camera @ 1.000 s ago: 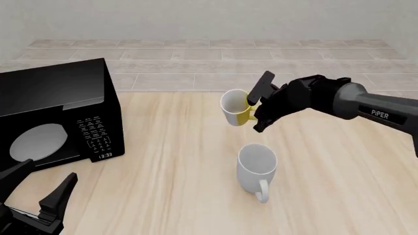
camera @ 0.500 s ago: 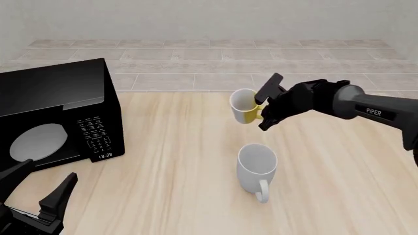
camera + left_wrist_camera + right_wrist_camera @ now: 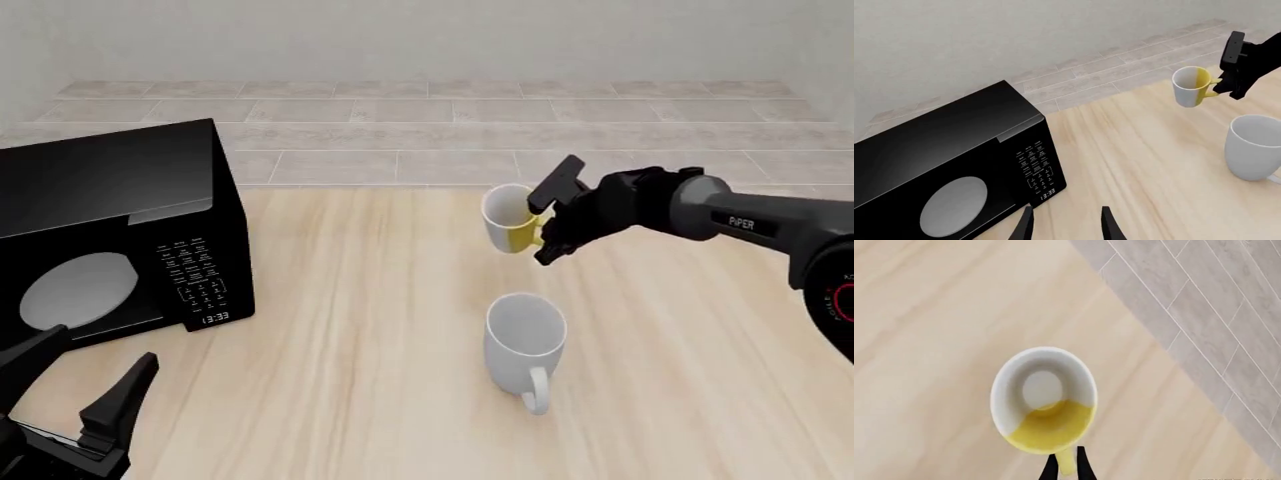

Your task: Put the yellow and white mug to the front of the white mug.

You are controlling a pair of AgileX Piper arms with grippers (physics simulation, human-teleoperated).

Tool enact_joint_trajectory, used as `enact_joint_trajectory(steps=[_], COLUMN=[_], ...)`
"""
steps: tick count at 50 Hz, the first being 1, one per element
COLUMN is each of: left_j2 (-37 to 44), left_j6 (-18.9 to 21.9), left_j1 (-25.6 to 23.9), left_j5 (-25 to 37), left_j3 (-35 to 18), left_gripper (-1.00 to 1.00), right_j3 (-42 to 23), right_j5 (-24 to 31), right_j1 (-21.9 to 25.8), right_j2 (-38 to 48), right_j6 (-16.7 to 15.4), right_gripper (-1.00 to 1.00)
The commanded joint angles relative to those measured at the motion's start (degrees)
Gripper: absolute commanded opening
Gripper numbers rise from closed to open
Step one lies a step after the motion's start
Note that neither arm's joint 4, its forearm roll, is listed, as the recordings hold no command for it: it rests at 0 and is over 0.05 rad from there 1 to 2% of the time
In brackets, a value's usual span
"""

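Observation:
The yellow and white mug [image 3: 507, 222] hangs tilted over the far part of the table, with my right gripper [image 3: 546, 216] shut on its yellow handle. The right wrist view looks straight into the mug [image 3: 1044, 399], with the handle pinched between the right gripper [image 3: 1065, 466] fingers. The white mug [image 3: 525, 338] stands upright nearer to me, its handle pointing toward the front edge. The left wrist view shows both the yellow and white mug [image 3: 1193, 86] and the white mug [image 3: 1256, 147]. My left gripper [image 3: 78, 388] sits open and holding nothing at the front left corner.
A black microwave [image 3: 120, 240] fills the left side of the table, right beside the left gripper [image 3: 1066, 227]. Beyond the table's far edge lies a grey tiled floor [image 3: 400, 130].
The right gripper has carried the yellow and white mug a little to the right and farther back. The white mug and the left arm have not moved.

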Motion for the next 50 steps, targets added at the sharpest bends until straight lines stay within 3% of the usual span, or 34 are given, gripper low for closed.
enact_joint_trajectory(steps=[1, 19, 50], left_j2=[0.00, 0.00, 0.00], left_j6=[0.00, 0.00, 0.00], left_j1=[0.00, 0.00, 0.00], left_j5=[0.00, 0.00, 0.00], left_j3=[0.00, 0.00, 0.00], left_gripper=[1.00, 1.00, 1.00], right_j3=[0.45, 2.99, 3.52], right_j5=[-1.53, -4.29, -4.75], right_j1=[-0.60, 1.69, -0.85], right_j2=[1.29, 1.47, 4.76], right_j6=[1.42, 5.11, 5.45], right_gripper=[-1.00, -1.00, -1.00])
